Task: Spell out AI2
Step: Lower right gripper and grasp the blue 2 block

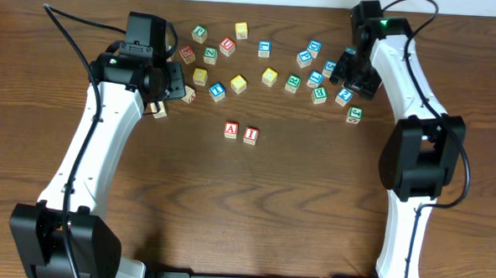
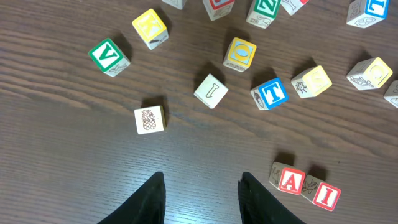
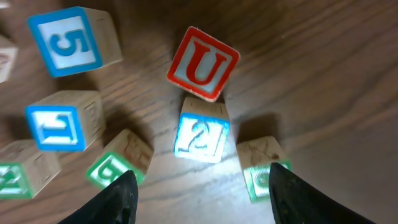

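Observation:
The red "A" cube (image 1: pixel 231 129) and red "I" cube (image 1: pixel 250 134) lie side by side in the middle of the table. In the left wrist view, A (image 2: pixel 289 180) and I (image 2: pixel 324 195) sit just right of my left gripper (image 2: pixel 202 190), which is open over bare wood. The blue "2" cube (image 3: pixel 201 134) lies just ahead of my right gripper (image 3: pixel 202 193), which is open with nothing between its fingers. A red "U" cube (image 3: pixel 202 62) touches the far side of the 2. In the overhead view my right gripper (image 1: pixel 350 75) hangs over the right cluster, and I can pick out the 2 there.
Green cubes (image 3: pixel 118 162) (image 3: pixel 264 168) sit close by each right fingertip, and blue "5" (image 3: pixel 65 40) and "T" (image 3: pixel 59 124) lie to the left. A pineapple cube (image 2: pixel 149 118), a white "I" cube (image 2: pixel 211 91) and a blue "T" (image 2: pixel 271 93) lie ahead of the left gripper (image 1: pixel 177 81).

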`<action>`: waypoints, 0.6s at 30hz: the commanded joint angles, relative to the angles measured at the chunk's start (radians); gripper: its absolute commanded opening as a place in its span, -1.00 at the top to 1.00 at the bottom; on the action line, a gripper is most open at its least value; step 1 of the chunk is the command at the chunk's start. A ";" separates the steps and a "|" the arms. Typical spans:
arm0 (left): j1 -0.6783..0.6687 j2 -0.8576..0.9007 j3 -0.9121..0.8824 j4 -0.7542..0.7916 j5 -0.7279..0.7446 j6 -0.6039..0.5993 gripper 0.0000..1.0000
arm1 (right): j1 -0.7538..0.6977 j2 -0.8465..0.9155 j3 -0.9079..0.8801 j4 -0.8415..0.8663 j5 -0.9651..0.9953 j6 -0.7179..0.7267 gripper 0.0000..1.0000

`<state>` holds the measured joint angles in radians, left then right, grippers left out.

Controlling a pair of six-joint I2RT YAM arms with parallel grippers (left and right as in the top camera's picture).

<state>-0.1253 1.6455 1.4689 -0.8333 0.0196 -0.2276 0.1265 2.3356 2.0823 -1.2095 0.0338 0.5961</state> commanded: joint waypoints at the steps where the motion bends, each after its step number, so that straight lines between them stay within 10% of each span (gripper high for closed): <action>1: 0.003 -0.011 0.023 -0.004 -0.009 0.017 0.24 | -0.005 0.030 -0.004 0.010 0.005 0.019 -0.22; 18: 0.003 -0.011 0.023 -0.011 -0.009 0.017 0.24 | -0.004 0.040 -0.004 0.053 0.006 0.017 -0.11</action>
<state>-0.1253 1.6455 1.4689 -0.8356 0.0200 -0.2276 0.1265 2.3684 2.0811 -1.1545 0.0338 0.5995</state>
